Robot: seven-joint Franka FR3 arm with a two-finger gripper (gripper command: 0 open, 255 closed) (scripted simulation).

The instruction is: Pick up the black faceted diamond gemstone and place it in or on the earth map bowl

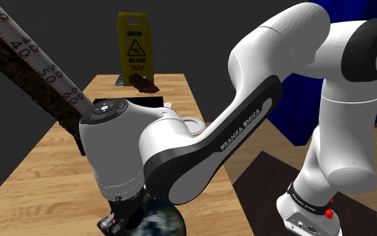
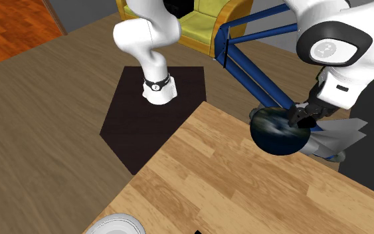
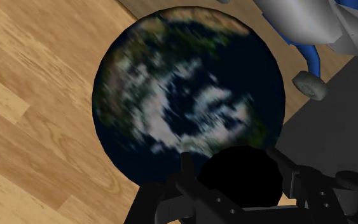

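Wood planks make up the table (image 2: pixel 245 193) in your second exterior view. At its near left you see a white plate (image 2: pixel 115 225). Beyond that, off the table, the arm's base rises from the dark stand (image 2: pixel 139 126), and a yellow armchair (image 2: pixel 205 23) sits farther back. Moving right, a blue frame (image 2: pixel 248 66) slants down behind the table's far edge. Right of it, the bowl (image 2: pixel 275 129), dark blue with white swirls, stands at that edge. Your gripper (image 2: pixel 303 117) hangs over the bowl's right rim. In the wrist view its fingers (image 3: pixel 187 172) are closed on the black gem (image 3: pixel 241 175), so you are holding it above the bowl, toward the rim rather than the middle.
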